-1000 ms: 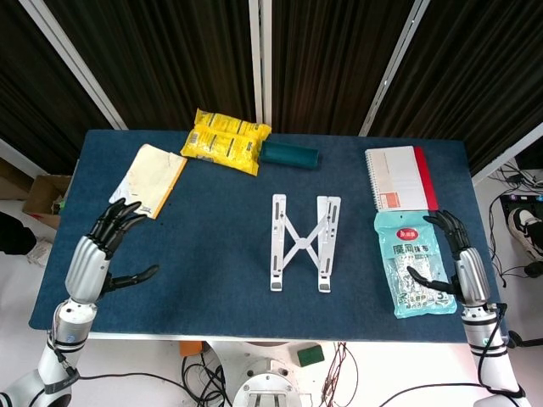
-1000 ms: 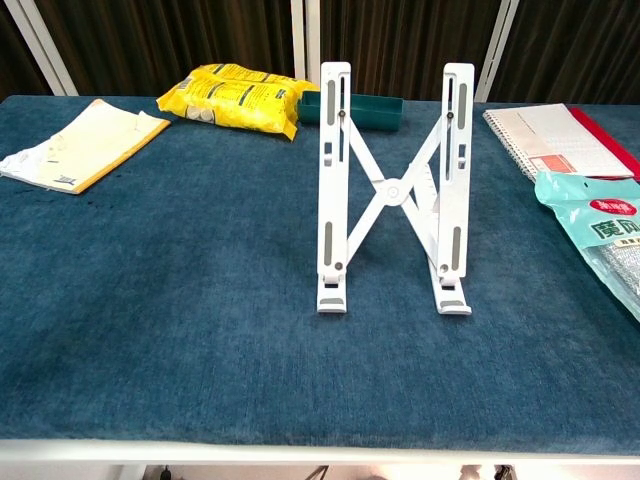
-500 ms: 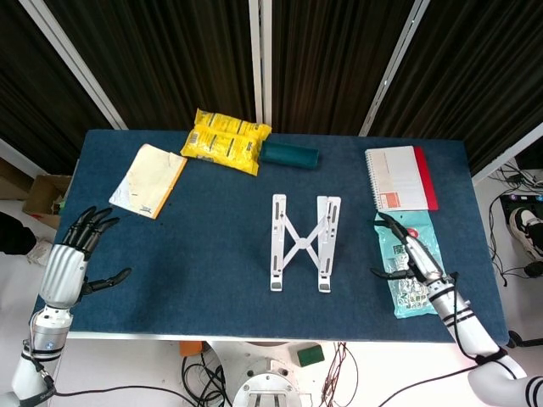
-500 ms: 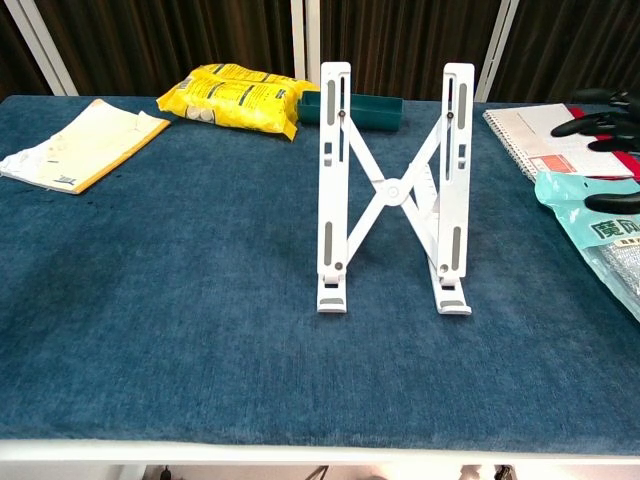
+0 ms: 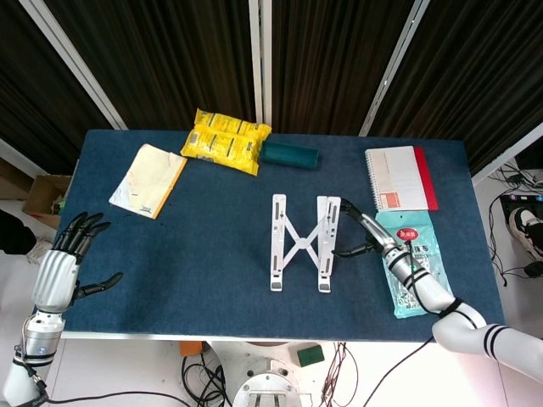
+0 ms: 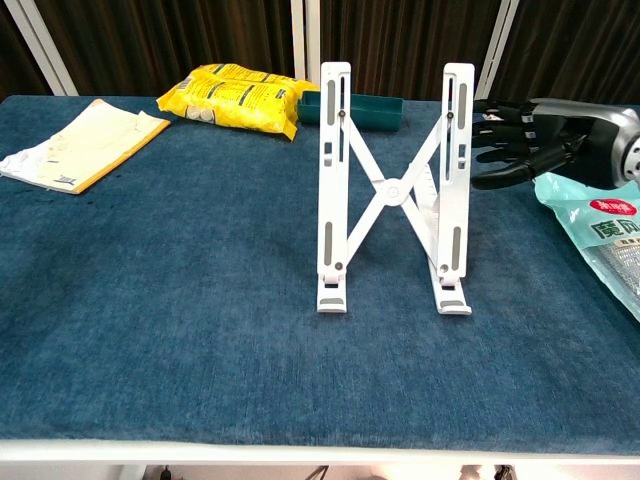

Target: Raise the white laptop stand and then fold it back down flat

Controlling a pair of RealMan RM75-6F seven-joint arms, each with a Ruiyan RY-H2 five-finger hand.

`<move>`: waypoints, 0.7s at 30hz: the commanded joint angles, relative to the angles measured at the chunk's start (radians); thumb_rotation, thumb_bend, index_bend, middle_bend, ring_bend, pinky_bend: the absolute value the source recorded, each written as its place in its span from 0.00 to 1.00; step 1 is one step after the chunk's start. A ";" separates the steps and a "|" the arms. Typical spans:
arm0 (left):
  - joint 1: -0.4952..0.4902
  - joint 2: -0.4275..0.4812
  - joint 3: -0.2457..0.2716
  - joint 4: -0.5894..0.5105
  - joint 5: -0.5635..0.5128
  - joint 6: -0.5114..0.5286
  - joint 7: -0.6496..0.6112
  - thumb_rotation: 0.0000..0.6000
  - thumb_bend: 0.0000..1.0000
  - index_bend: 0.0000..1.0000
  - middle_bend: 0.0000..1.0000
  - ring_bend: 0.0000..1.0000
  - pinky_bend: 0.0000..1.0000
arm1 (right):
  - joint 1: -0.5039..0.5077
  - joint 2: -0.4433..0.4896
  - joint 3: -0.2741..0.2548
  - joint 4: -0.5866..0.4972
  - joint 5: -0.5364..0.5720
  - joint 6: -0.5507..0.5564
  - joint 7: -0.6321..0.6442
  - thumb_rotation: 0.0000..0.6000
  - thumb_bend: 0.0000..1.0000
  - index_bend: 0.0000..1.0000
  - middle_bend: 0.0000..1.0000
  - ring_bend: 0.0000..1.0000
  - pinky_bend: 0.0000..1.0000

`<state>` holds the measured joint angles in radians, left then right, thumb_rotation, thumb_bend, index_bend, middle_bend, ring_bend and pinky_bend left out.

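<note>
The white laptop stand (image 5: 304, 242) sits in the middle of the blue table; in the chest view the stand (image 6: 395, 190) stands raised, its two rails joined by a crossed brace. My right hand (image 5: 363, 231) reaches in from the right with fingers spread, its fingertips close beside the stand's right rail; whether they touch it is unclear. In the chest view the right hand (image 6: 520, 142) is level with the upper part of that rail and holds nothing. My left hand (image 5: 66, 261) hovers off the table's left front corner, fingers apart and empty.
A yellow snack bag (image 5: 224, 140) and a dark green case (image 5: 289, 154) lie at the back. A tan envelope (image 5: 150, 179) lies at back left. A spiral notebook (image 5: 400, 178) and a teal packet (image 5: 411, 263) lie at the right, only the packet under my right arm.
My right hand has moved left from over the teal packet to just beside the stand's right rail. My left hand has drawn back slightly toward the left edge. The stand has not moved.
</note>
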<state>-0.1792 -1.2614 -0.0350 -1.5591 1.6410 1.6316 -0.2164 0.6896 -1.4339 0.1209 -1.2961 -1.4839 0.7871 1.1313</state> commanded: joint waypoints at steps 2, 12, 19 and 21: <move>0.005 0.001 -0.001 0.003 0.001 0.004 -0.004 1.00 0.12 0.19 0.11 0.05 0.16 | 0.033 -0.045 0.001 -0.006 -0.010 -0.024 0.006 1.00 0.00 0.01 0.14 0.00 0.00; 0.029 0.017 0.004 0.021 0.000 0.022 -0.034 1.00 0.12 0.19 0.11 0.05 0.16 | 0.090 -0.099 -0.030 -0.114 -0.088 -0.017 0.069 1.00 0.00 0.01 0.14 0.00 0.00; 0.005 0.045 0.016 0.033 0.014 -0.036 -0.067 1.00 0.12 0.19 0.11 0.05 0.16 | 0.076 -0.061 -0.055 -0.164 -0.111 0.051 0.103 1.00 0.00 0.01 0.14 0.00 0.00; -0.010 0.050 0.017 0.032 0.019 -0.060 -0.079 1.00 0.12 0.19 0.11 0.05 0.16 | 0.076 -0.050 -0.065 -0.179 -0.128 0.070 0.112 1.00 0.00 0.01 0.14 0.00 0.00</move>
<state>-0.1765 -1.2175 -0.0201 -1.5280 1.6549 1.5879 -0.2854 0.7668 -1.4911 0.0624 -1.4672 -1.6021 0.8480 1.2386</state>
